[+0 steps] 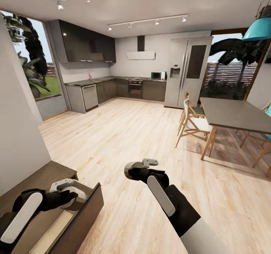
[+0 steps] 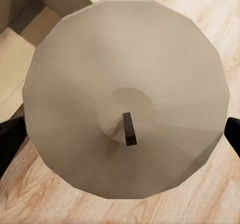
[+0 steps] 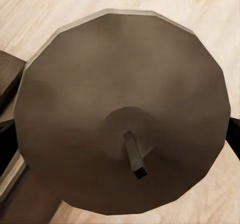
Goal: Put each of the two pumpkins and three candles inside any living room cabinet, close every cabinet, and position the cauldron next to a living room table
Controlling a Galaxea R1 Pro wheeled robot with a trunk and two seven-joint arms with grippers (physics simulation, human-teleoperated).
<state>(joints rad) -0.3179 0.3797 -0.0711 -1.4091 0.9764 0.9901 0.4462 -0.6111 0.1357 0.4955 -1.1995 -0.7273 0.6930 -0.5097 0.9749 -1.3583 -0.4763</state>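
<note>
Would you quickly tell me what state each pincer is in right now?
Left pincer: shut on a candle, above the cabinet's open drawer.
Right pincer: shut on another candle, over the floor.

Dark-brown cabinet (image 1: 45, 173) w/ one drawer (image 1: 81, 216) pulled open, sits on light wood floor (image 1: 124, 141).

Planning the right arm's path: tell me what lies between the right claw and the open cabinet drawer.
In the head view, only bare wood floor lies between the right claw and the open drawer of the cabinet.
</note>
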